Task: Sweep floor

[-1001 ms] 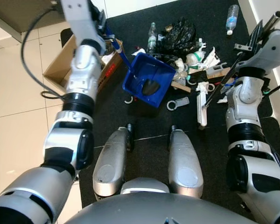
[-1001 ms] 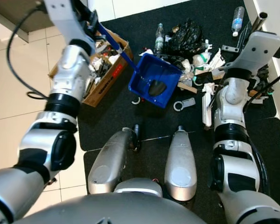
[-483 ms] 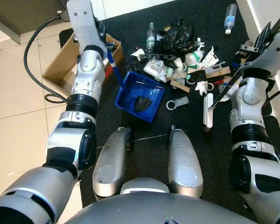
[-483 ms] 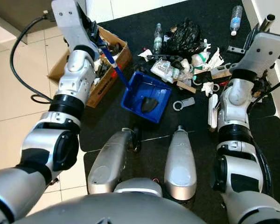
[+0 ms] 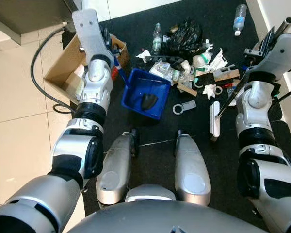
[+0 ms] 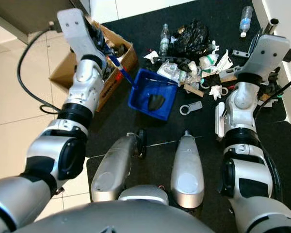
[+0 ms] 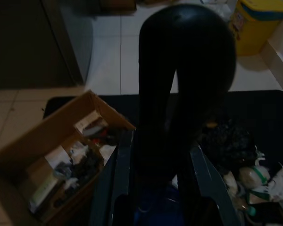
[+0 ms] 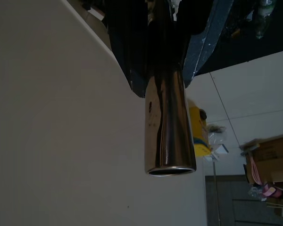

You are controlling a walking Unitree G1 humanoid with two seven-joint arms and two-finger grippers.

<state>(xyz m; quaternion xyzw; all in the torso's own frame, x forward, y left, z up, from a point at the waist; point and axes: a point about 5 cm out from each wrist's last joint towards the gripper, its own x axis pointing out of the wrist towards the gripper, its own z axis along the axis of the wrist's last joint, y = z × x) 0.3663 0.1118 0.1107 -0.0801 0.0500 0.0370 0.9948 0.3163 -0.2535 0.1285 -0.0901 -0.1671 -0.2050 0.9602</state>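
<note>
The broom [image 5: 214, 118], a white head on a dark handle running up to a metal tube, stands on the black mat [image 5: 150, 141] at the robot's right, just short of the litter pile [image 5: 194, 65]. The right gripper [image 6: 265, 36] holds it, fingers closed around the tube, whose open end shows in the right wrist view. Over the last second the head has swung out to the right and come back in, and it now sits about where it began, so the stroke has moved little: the scraps, paper and black bag lie where they did.

The blue dustpan [image 5: 145, 93] has shifted more. It has been pulled back and toward the robot's left, away from the pile, and now lies near the cardboard box [image 5: 72, 73] with one dark lump inside. The left gripper [image 6: 103, 46] is closed on the blue dustpan handle [image 6: 120, 69], above the box.

By my judgement the pan now sits close enough to the litter to catch a sweep, but most of the job remains. A water bottle [image 5: 239, 18] lies well apart at the far edge.
</note>
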